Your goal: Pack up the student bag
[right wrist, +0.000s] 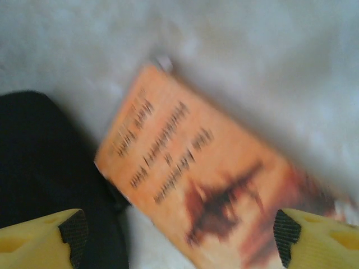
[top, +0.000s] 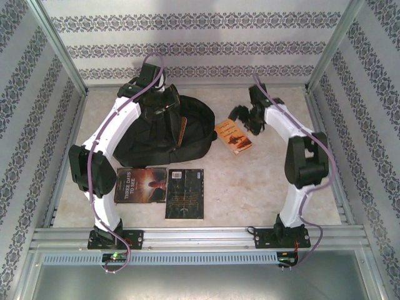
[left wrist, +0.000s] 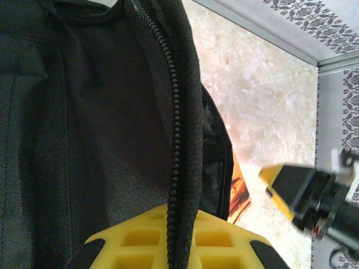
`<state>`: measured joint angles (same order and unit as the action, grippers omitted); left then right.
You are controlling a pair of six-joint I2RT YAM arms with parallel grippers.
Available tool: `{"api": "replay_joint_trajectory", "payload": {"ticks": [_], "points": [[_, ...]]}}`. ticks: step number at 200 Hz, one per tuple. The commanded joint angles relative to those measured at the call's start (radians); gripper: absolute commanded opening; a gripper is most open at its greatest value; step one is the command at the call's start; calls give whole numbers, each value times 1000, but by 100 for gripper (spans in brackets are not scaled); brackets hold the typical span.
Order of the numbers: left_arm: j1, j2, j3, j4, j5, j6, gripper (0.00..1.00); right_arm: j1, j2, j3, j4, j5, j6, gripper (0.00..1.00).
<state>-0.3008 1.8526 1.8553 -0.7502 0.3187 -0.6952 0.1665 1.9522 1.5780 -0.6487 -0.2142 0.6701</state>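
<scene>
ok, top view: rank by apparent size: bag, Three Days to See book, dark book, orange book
1. student bag
2. Three Days to See book and dark book, about alike, not ranked
3. orange book, smallest

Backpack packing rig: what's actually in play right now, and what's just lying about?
In play: backpack, pinched at its zipper edge by the left gripper; orange book, under the open right gripper.
Lying about: Three Days to See book; black book, both untouched at the near edge.

Open table (top: 275, 187) right of the orange book (top: 234, 136); student bag (top: 197, 122) crowds its left.
</scene>
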Motion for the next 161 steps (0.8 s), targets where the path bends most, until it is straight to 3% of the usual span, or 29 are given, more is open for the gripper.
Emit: {"api": "replay_joint_trajectory", "payload": {"ticks": [1, 26, 47, 119, 161], "points": [[-4, 16, -4, 1, -28, -16, 0, -21, 144, 152, -182, 70, -198, 88], [-4, 24, -21, 14, -5, -27, 0, -28, 282, 279, -258, -41, -284, 89], [-6, 28, -32, 24, 11, -37, 0, -28, 313, 266, -259, -101, -318, 89], [-9, 48, -40, 41, 43, -56, 0, 33, 142, -38, -49, -331, -249, 85], [-18, 48, -48, 37, 47, -54, 0, 12, 62, -231, 171, -455, -62, 85]]}}
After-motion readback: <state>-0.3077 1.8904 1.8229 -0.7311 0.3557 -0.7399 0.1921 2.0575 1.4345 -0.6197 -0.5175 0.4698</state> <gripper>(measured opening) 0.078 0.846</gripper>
